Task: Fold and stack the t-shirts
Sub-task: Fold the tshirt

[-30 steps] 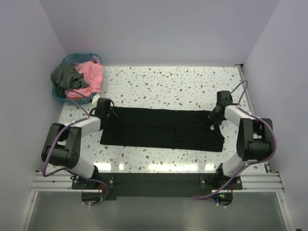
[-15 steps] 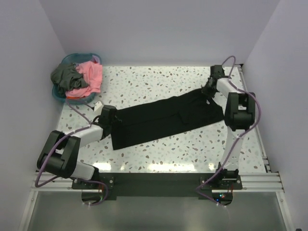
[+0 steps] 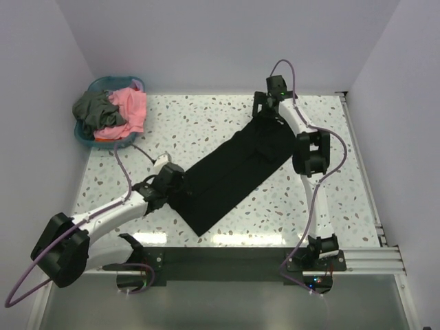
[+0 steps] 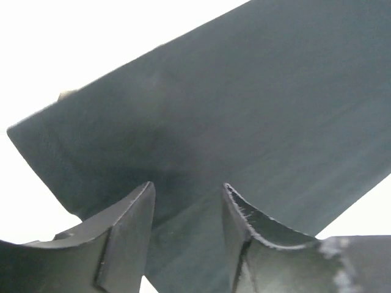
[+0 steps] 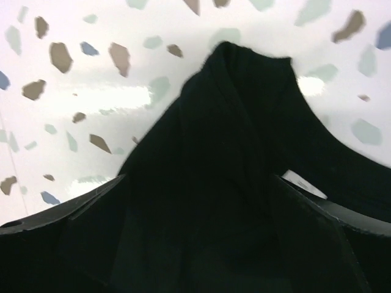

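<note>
The black t-shirt (image 3: 234,168) lies folded into a long band, slanting across the speckled terrazzo table (image 3: 206,117). It runs from the left gripper (image 3: 167,187) at its near end to the right gripper (image 3: 265,111) at its far end.

The left gripper is opening above the near left edge of the band. In the left wrist view its fingers (image 4: 125,232) stand about half open, with the cloth lying beneath them and spreading flat and taut ahead of the tips. The band's near corner lies just to the right of this gripper, toward the arm bases.

The right gripper is wide open over a thick gathered bunch of the shirt's far end. The cloth lies beneath the tips and rises to a peak just ahead of them over the table. A small white neck label (image 5: 302,183) shows on the cloth beside the right-hand finger.

Well beyond the left gripper and to its left, at the table's far corner, the coral pink t-shirt (image 3: 130,106) and the dark grey t-shirt (image 3: 93,110) lie heaped together in the round blue basket (image 3: 82,139).
</note>
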